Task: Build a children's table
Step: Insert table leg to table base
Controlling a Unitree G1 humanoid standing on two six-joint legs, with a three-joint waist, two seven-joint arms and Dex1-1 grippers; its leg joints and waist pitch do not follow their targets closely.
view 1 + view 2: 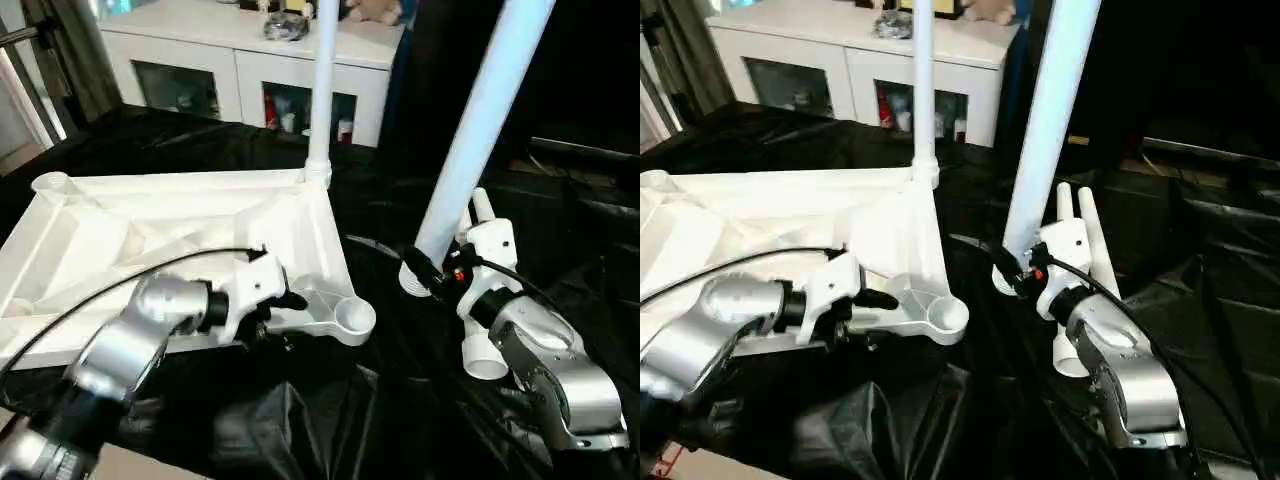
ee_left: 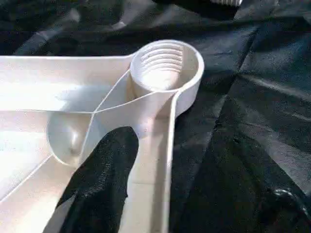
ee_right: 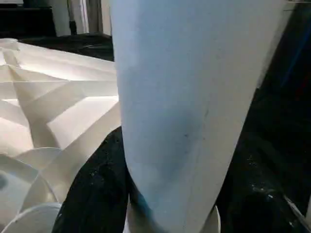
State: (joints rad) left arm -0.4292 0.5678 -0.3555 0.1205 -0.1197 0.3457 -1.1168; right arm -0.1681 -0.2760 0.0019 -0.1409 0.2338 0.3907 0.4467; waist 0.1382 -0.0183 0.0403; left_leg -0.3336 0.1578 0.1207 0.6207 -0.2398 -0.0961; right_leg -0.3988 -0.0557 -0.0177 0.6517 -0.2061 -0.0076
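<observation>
White plastic tabletop (image 1: pixel 180 225) lies ribbed side up on the black-draped work table (image 1: pixel 400 400), at 9 to 10 o'clock in the left eye view. One leg (image 1: pixel 322 90) stands upright in its far corner socket at 12 o'clock. The near corner socket (image 1: pixel 352 318) at centre is empty. Left gripper (image 1: pixel 283 300) sits at the tabletop's near edge, just beside that socket; whether its fingers are apart cannot be told from here. At 3 o'clock the right gripper (image 1: pixel 432 268) clasps the lower end of a second leg (image 1: pixel 480 120), which leans up toward 1 o'clock, foot near the cloth. Two more legs (image 1: pixel 483 350) lie beside the right wrist.

Right eye view: same layout; white cabinet (image 1: pixel 855 60) behind at 11 o'clock.

Left wrist view: one black finger (image 2: pixel 99 189) over the tabletop's ribs, threaded socket (image 2: pixel 163 65) just ahead, nothing seen in its grasp; its other finger is hidden, so its spread is unclear.

Right wrist view: leg (image 3: pixel 189 107) close up, black finger (image 3: pixel 95 194) pressed against its side.
</observation>
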